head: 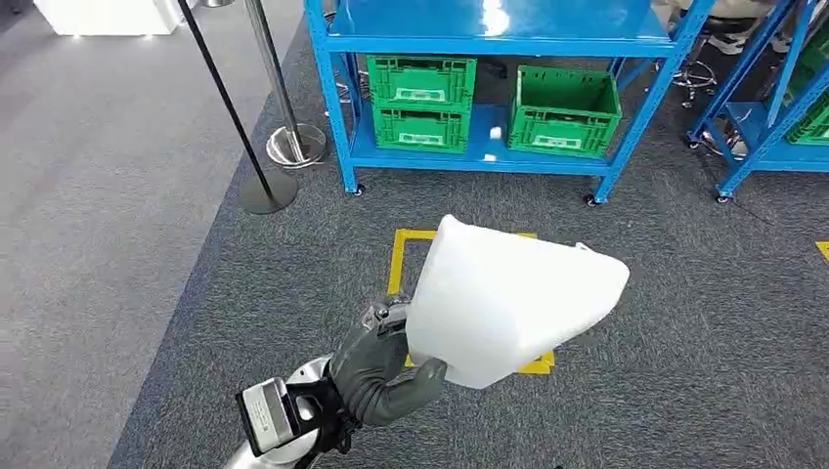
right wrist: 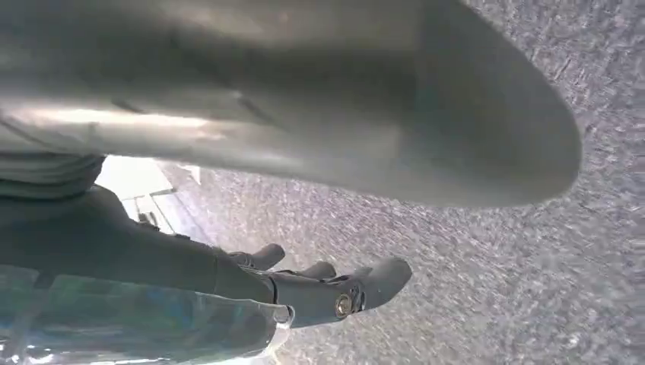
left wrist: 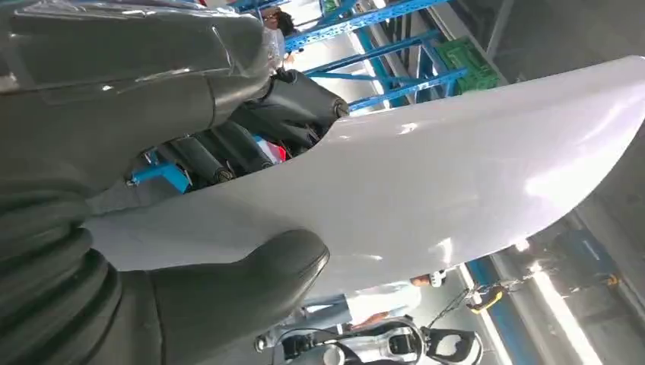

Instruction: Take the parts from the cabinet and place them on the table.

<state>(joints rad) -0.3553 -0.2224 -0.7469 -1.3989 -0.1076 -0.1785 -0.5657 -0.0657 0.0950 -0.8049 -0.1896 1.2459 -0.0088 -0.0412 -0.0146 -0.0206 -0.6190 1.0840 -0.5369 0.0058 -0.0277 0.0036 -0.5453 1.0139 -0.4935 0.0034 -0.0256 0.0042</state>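
A large white curved shell part (head: 508, 298) is held up in front of me by its lower left edge. My left hand (head: 376, 376) grips it, thumb on the near face and fingers behind. In the left wrist view the part (left wrist: 426, 175) is a broad glossy white surface, with the thumb (left wrist: 228, 281) pressed on it and the dark fingers (left wrist: 228, 144) wrapped over its edge. My right hand (right wrist: 251, 277) hangs over the grey carpet with its fingers (right wrist: 357, 285) stretched out and nothing in them.
A blue rack (head: 489, 156) stands ahead with green crates (head: 420, 103) (head: 565, 109) on its bottom shelf. A second blue rack (head: 772, 137) is at the right. Two stanchion posts (head: 264, 186) (head: 293, 142) stand at the left. A yellow floor square (head: 403, 259) lies under the part.
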